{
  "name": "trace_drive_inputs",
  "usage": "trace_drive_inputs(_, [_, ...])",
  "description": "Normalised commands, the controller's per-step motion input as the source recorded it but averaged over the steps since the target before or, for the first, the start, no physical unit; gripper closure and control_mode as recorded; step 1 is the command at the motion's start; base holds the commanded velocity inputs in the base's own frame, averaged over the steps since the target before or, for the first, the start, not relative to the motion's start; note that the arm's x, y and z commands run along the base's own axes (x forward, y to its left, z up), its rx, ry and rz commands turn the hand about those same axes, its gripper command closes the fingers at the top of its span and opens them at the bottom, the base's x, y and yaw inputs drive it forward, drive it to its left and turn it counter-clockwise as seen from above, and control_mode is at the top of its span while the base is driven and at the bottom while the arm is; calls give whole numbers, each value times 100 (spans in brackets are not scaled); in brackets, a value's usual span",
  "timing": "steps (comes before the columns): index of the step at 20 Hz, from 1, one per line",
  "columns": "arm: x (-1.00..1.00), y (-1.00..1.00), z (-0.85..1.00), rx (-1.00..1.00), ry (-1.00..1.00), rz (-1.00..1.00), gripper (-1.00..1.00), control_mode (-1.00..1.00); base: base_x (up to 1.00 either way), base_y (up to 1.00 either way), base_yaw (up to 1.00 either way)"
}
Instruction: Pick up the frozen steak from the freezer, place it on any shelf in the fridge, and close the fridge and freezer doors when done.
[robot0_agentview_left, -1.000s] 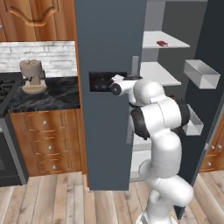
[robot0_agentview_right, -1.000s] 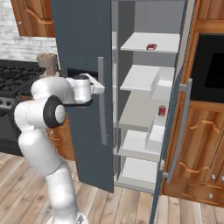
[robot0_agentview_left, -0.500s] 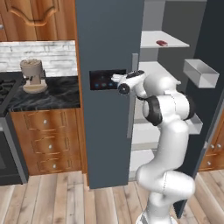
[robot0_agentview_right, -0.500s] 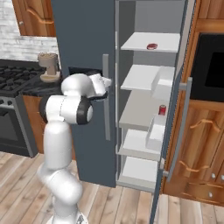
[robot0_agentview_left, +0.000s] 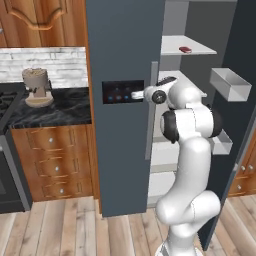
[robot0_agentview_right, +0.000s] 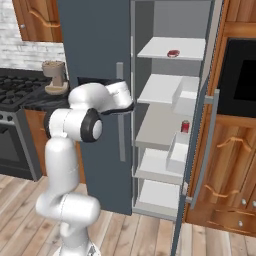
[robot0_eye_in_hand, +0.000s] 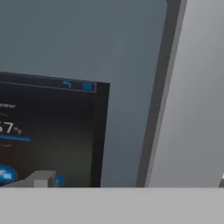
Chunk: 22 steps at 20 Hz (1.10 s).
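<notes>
Your gripper (robot0_agentview_left: 136, 95) sits right up against the black panel (robot0_agentview_left: 122, 92) on the freezer door (robot0_agentview_left: 125, 60), just left of the vertical bar handle (robot0_agentview_left: 151, 107). From the left base view the hand points left across the door face, at panel height. Whether the fingers are spread or pinched together, you can't tell; the tips are too small and dark against the panel. In the hand view you get the panel close up, blue lights (robot0_eye_in_hand: 8, 174) at lower left, and the grey bar handle (robot0_eye_in_hand: 159, 94) running up the right of it.

The freezer door looks shut or nearly so. The fridge (robot0_agentview_right: 170, 125) is open, its door (robot0_agentview_right: 200, 145) swung out to the right. The frozen steak (robot0_agentview_right: 173, 53) lies flat on the top fridge shelf (robot0_agentview_right: 155, 50), near the middle of its front edge; you see it in the left base view too (robot0_agentview_left: 185, 49). A red can (robot0_agentview_right: 185, 126) stands upright on a lower shelf. A clear door bin (robot0_agentview_left: 230, 84) hangs on the open fridge door.

Left of the unit, a dark counter (robot0_agentview_left: 60, 107) carries a small brown appliance (robot0_agentview_left: 36, 86), over wooden drawers (robot0_agentview_left: 55, 165).
</notes>
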Motion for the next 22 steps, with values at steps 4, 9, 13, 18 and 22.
trace_drive_inputs(4, [2,0,100,0,-28,0,-100,-100,0,0,0])
trace_drive_inputs(9, [3,0,100,0,-19,0,-100,-100,0,0,0])
trace_drive_inputs(13, [-45,0,100,0,-14,0,-100,-100,0,0,0])
trace_drive_inputs(18, [-10,0,29,0,-4,0,-100,-100,0,0,0])
trace_drive_inputs(22, [-55,0,100,0,-15,0,-100,-100,0,0,0])
